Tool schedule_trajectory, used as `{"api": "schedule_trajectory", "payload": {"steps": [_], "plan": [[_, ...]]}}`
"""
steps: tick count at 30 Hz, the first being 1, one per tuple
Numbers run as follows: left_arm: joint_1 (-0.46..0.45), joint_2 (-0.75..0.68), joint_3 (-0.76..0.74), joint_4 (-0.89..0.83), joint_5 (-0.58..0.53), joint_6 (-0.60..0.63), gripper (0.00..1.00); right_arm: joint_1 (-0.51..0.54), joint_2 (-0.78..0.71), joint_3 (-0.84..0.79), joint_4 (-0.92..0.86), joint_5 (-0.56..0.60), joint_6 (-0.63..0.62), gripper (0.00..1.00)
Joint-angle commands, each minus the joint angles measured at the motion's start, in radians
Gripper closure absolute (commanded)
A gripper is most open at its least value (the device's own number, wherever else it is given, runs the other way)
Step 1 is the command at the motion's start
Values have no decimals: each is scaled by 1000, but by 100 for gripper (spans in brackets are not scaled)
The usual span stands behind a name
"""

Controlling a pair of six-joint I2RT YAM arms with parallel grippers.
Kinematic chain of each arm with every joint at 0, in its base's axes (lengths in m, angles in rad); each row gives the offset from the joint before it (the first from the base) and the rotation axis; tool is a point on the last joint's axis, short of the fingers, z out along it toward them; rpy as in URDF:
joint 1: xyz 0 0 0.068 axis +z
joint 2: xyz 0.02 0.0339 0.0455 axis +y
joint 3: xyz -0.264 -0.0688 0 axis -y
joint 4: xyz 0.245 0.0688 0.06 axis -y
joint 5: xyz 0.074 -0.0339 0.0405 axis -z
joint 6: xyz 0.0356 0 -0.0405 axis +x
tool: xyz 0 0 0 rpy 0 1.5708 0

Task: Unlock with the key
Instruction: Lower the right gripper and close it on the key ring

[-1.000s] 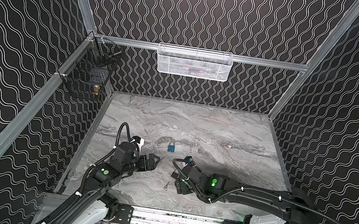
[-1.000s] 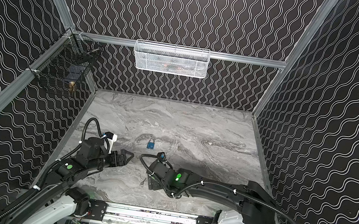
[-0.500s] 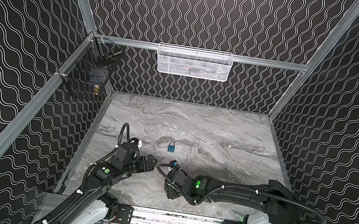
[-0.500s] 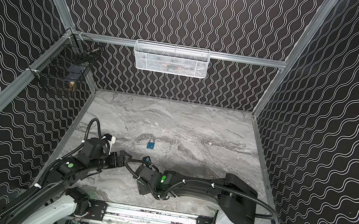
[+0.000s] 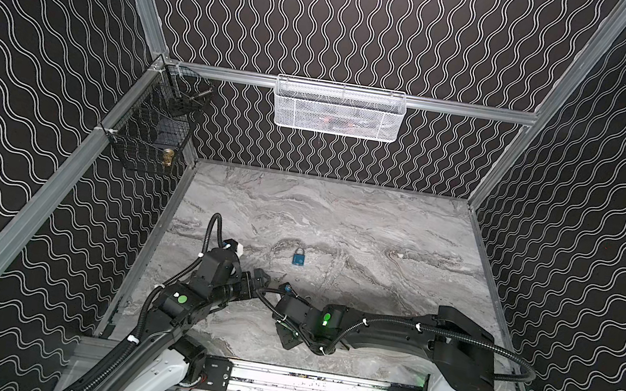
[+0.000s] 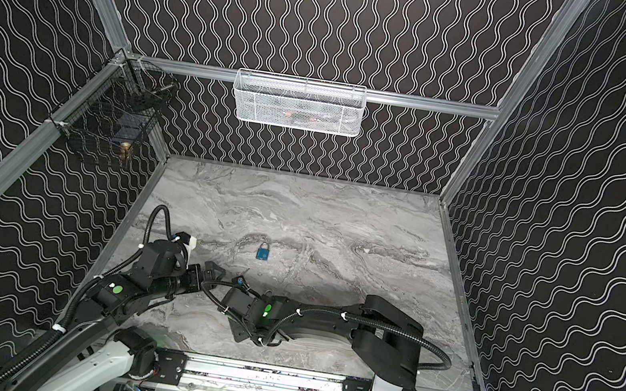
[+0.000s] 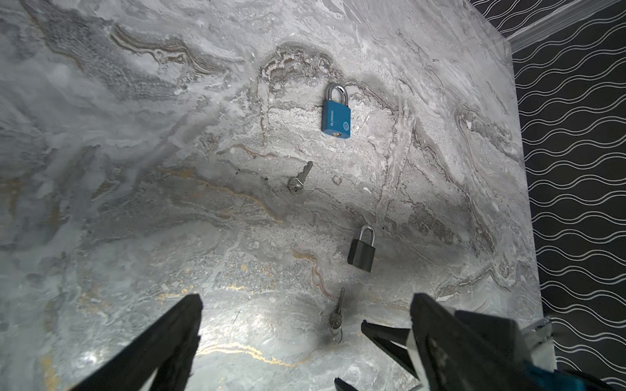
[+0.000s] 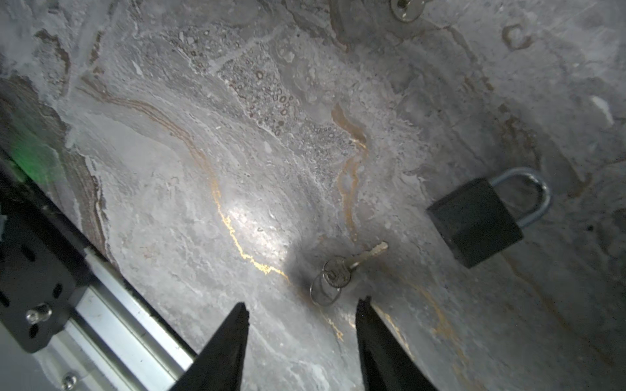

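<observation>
Parted, empty right gripper, tips just short of the ringed key
The left gripper gapes wide; the black padlock lies near the key (right arm hides both in both top views), the blue padlock farther off.

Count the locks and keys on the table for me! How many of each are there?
Padlocks: 2 (blue padlock, black padlock)
Keys: 2 (key nearer the blue padlock, key nearer the black padlock)
Total: 4
</observation>
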Motion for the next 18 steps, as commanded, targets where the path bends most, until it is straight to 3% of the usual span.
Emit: {"api": "schedule_trajectory", "payload": {"steps": [1,18], "plan": [[-1,-8,7,-24,-24,-5,1,2,17,9,-11,13,-16,48],[-1,-44,0,-50,-64,-31,1,11,81,33,-47,55,-26,63]]}}
